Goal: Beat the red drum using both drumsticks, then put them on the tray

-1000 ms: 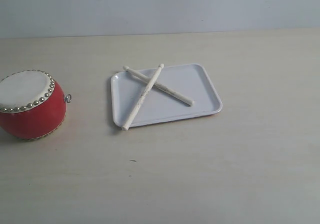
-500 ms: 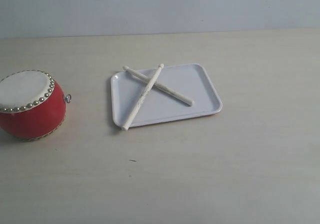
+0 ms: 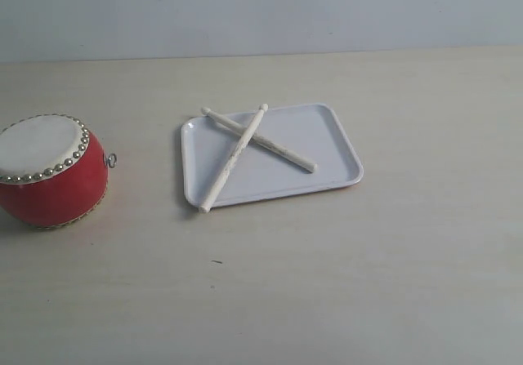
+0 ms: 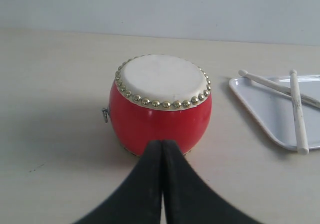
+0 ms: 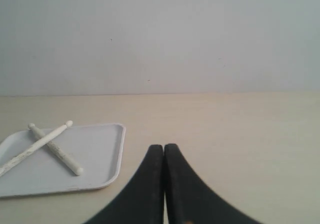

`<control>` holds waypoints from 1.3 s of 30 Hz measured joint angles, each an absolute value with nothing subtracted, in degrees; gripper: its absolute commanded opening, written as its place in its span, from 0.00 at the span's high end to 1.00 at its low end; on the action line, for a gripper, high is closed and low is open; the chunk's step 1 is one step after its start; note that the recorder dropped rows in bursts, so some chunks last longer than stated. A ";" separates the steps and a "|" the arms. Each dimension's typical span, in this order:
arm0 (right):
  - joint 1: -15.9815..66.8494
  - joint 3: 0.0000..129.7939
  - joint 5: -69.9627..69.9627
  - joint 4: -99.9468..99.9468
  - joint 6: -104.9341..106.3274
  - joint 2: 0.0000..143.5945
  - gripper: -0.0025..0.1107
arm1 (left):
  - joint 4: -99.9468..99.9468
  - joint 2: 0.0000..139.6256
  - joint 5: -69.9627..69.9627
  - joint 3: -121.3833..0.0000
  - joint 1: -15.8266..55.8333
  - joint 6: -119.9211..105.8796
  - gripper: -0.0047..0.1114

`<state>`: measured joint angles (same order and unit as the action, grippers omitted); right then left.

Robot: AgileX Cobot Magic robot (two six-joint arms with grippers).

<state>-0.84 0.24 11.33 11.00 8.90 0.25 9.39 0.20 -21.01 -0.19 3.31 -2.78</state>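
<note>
The sticks (image 3: 248, 135) lie crossed on the tray (image 3: 327, 140) at mid-frame, and the drum (image 3: 49, 169) sits on the desk (image 3: 327, 283) at the left edge. The left gripper (image 4: 162, 144) and right gripper (image 5: 164, 147) are both closed tight and empty. Whether the beating is done, I cannot tell.

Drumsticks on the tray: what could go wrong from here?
1. The drumsticks lie crossed and touching, so lifting one may drag or roll the other.
2. One stick's end overhangs the rim of the tray; a nudge could tip it onto the table.
3. The left tool is shut and points at the drum; moving forward would likely bump it.
</note>
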 measured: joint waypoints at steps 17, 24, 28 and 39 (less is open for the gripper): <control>-0.84 0.24 11.33 11.00 6.19 0.25 0.98 | 9.39 0.20 -21.01 -0.19 3.31 -2.78 0.96; -0.84 0.24 11.33 11.00 6.19 0.25 0.98 | 9.39 0.20 -21.01 -0.19 3.31 -2.78 0.96; -0.84 0.24 11.33 11.00 6.08 0.25 0.98 | 9.39 0.20 -21.01 -0.19 3.31 -2.78 0.96; -0.84 0.24 11.43 11.00 5.97 0.25 0.98 | 9.39 0.20 -21.01 -0.19 3.31 -2.78 0.96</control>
<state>-0.84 0.24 11.43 11.00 5.97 0.25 9.39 0.20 -21.01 -0.19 3.31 -2.78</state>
